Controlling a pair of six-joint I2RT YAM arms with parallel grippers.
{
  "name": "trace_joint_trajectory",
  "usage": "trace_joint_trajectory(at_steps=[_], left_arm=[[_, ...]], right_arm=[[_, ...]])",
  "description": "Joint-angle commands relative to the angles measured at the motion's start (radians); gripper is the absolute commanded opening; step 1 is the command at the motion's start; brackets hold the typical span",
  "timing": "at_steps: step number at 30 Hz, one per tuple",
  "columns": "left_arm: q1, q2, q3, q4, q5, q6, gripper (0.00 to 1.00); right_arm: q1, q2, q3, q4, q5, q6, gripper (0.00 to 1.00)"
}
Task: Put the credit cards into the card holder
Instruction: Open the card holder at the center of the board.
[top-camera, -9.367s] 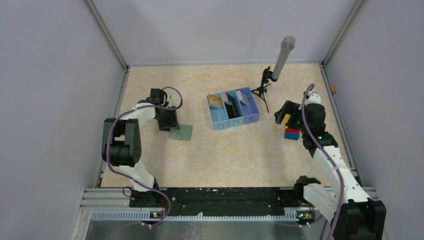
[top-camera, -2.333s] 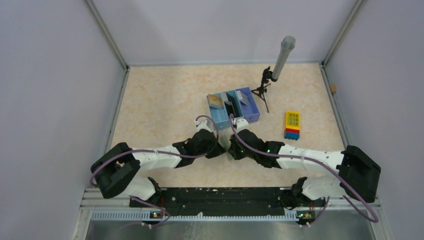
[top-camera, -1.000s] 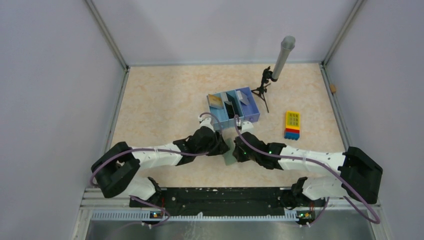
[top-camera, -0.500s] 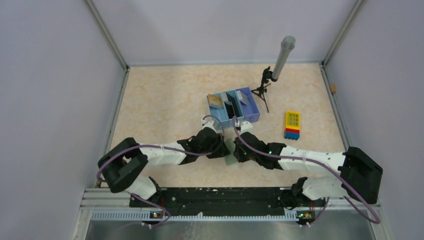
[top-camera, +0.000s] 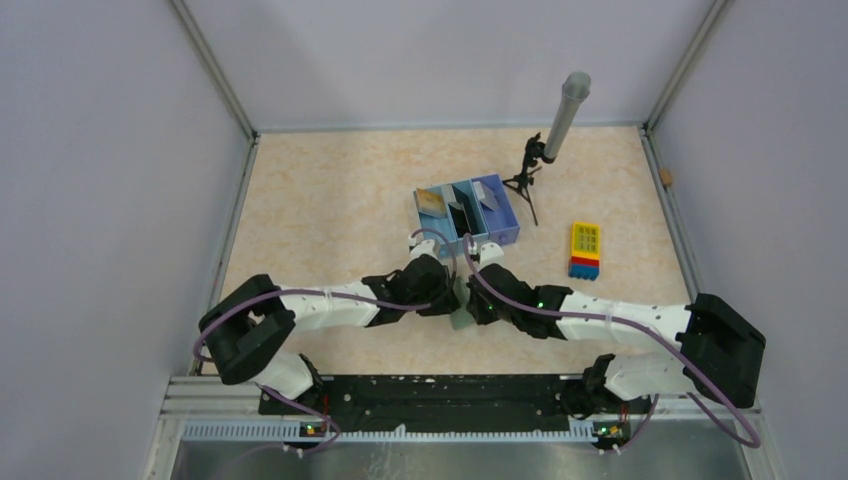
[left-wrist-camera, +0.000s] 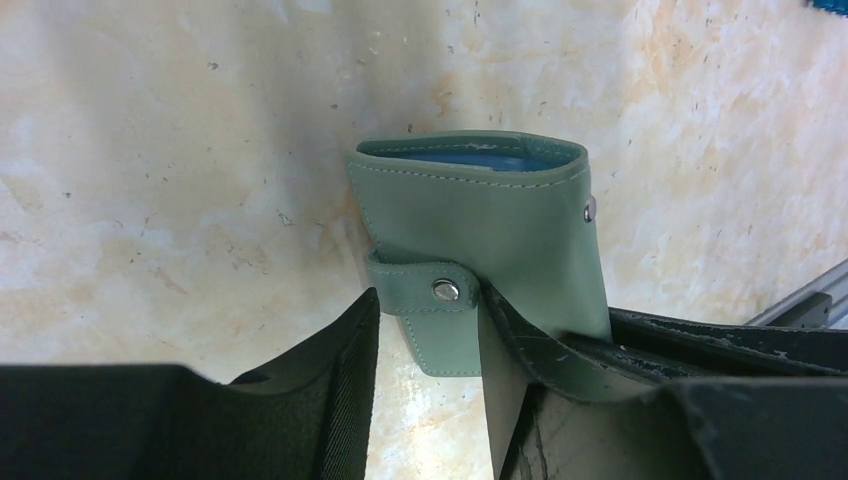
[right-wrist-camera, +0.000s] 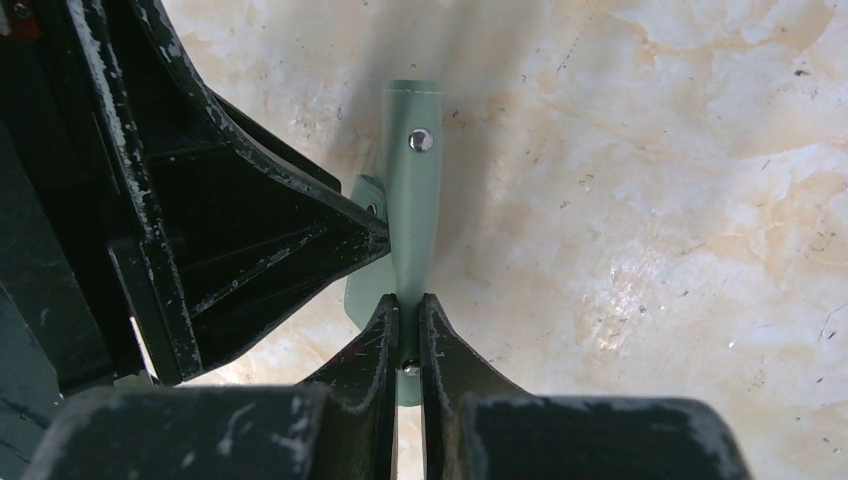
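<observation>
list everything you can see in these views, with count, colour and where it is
card holder: one, grey-green, blue inside, held on edge near the table's centre
tray: one, blue, three compartments, beyond the card holder
cards: apparently three; tan, dark, grey; one per tray compartment
tube on tripod: one, grey tube, black tripod, right of the tray, towards the back
brick block: one, yellow over red and blue, right side of the table
small lump: one, brown, right table edge
table: one, beige marbled
left gripper: one, black, fingers flank the card holder's snap strap, grip unclear
right gripper: one, black, shut on the card holder's edge
</observation>
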Motion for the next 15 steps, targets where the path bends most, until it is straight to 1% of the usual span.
trace_joint_trajectory(at_steps=[1,5,12,15], left_arm=[[-0.013,0.026,0.060,-0.102,-0.130,0.031,0.41],[-0.026,0.029,0.081,-0.156,-0.168,0.022,0.37],[-0.039,0.034,0.086,-0.159,-0.173,0.006,0.23],[-0.040,0.036,0.078,-0.139,-0.159,0.001,0.14]], right_arm=[[0.025,-0.018,0.040,0.039,-0.030,-0.014,0.00],[0.025,-0.013,0.045,0.035,-0.024,-0.015,0.00],[0.027,-0.005,0.045,0.035,-0.025,-0.014,0.00],[0.026,-0.004,0.042,0.034,-0.023,-0.012,0.00]])
